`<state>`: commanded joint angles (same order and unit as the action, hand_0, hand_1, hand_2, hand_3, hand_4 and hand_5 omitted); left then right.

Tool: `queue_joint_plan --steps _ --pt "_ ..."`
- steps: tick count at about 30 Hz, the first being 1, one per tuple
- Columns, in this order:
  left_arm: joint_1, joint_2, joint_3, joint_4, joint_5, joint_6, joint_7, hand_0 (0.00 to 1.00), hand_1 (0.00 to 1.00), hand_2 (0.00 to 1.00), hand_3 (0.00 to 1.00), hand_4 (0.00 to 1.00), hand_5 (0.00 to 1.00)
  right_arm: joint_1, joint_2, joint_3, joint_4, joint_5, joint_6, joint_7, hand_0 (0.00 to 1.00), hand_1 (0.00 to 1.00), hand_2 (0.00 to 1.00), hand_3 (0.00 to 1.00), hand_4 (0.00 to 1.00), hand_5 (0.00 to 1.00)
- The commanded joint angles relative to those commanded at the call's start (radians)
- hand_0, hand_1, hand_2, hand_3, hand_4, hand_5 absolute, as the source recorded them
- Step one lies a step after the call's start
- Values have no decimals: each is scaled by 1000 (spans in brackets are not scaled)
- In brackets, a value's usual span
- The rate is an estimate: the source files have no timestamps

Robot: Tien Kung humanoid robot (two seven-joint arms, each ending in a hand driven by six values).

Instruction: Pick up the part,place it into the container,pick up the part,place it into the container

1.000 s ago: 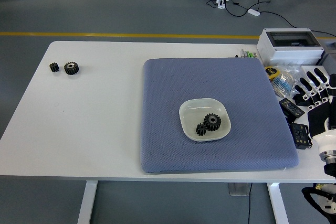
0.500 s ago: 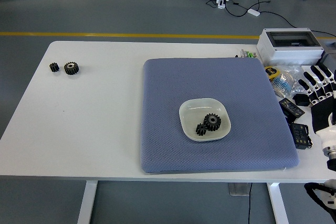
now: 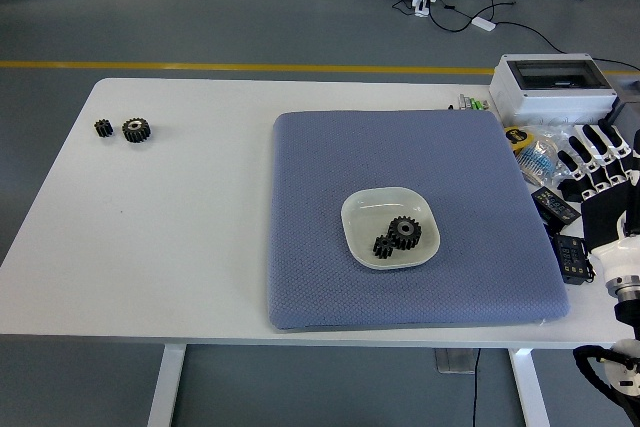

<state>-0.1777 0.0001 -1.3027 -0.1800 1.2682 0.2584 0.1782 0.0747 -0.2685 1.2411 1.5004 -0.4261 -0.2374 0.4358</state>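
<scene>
White surface (image 3: 180, 267) is carrying a blue mat (image 3: 330, 277) with a pale dish (image 3: 358, 215) on it, and two black gears (image 3: 397, 237) are already lying inside. At the right edge, the right hand (image 3: 597, 179) is hovering with fingers spread, holding nothing; compared with a second ago it is shifting slightly upward and outward, suggesting withdrawal. Far left, two spare gears (image 3: 125, 129) are sitting unchanged.
</scene>
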Motion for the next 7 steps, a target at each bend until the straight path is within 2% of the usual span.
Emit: queue_joint_plan --steps 7 --pt "0 0 -6 0 2 0 -1 664 632 680 578 670 655 3 -2 -6 4 33 0 5 759 748 807 771 998 768"
